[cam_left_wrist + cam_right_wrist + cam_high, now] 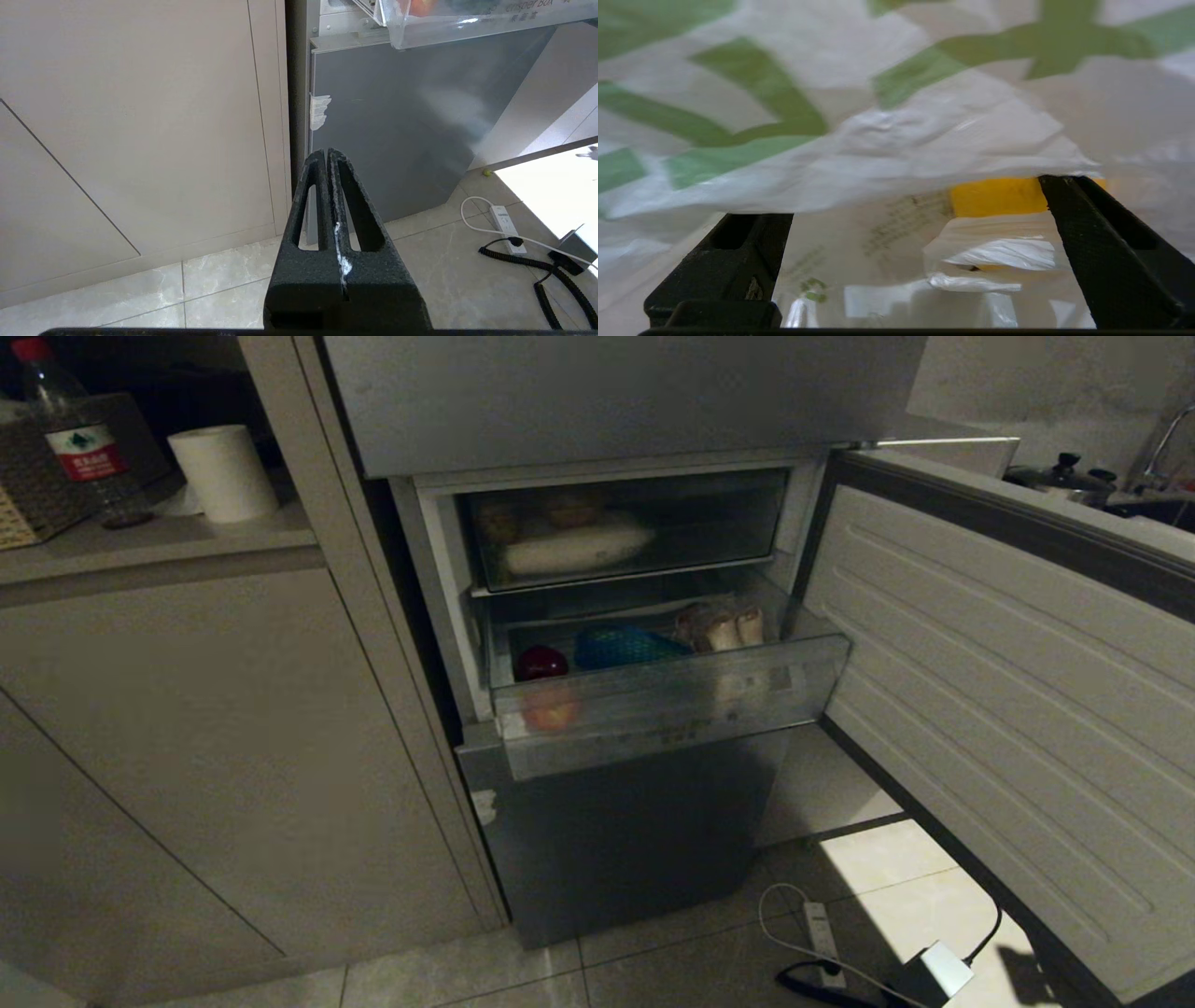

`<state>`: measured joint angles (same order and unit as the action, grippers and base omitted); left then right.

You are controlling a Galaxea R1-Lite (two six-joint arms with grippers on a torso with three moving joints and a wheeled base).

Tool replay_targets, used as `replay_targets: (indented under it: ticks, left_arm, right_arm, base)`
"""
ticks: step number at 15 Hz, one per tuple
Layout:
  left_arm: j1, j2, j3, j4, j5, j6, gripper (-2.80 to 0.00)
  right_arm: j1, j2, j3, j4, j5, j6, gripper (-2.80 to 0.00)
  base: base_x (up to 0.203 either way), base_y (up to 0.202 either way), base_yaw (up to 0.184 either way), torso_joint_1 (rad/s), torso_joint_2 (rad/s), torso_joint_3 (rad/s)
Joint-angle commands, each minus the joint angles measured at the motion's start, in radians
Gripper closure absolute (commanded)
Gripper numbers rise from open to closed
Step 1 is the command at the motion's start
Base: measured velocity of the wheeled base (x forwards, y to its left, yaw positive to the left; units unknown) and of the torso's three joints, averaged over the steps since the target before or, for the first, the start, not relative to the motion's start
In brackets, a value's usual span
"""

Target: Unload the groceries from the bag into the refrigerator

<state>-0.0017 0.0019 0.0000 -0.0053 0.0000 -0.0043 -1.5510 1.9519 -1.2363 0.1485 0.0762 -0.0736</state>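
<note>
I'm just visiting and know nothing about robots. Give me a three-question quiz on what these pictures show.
1. True or false: the refrigerator's pulled-out drawer is empty.
2. Which gripper is open? A) left gripper B) right gripper
3. Fill in: the right gripper is pushed into a white plastic ____ with green print.

Key:
1. False; it holds a red fruit, a blue item and pale lumps.
2. B; the left one is shut, pointing at the lower door.
3. bag
</note>
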Motion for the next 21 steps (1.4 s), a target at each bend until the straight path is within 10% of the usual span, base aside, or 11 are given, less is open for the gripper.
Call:
replay_targets:
  ticks: [1,21]
  left_arm:
    - [0.0,0.0,0.0,-0.001,0.0,0.0,0.0]
    - [0.0,0.0,0.0,-0.001,0.0,0.0,0.0]
  right_arm:
    - [-0.014,-0.016,0.006,0.0,0.001,-0.002,-2.8]
    - [-0.095,0.057,0.04,-0.003,-0.013,-0.012,-2.8]
  base:
    - [0.0,0.0,0.0,0.0,0.0,0.0]
    - [0.0,0.0,0.0,0.0,0.0,0.0]
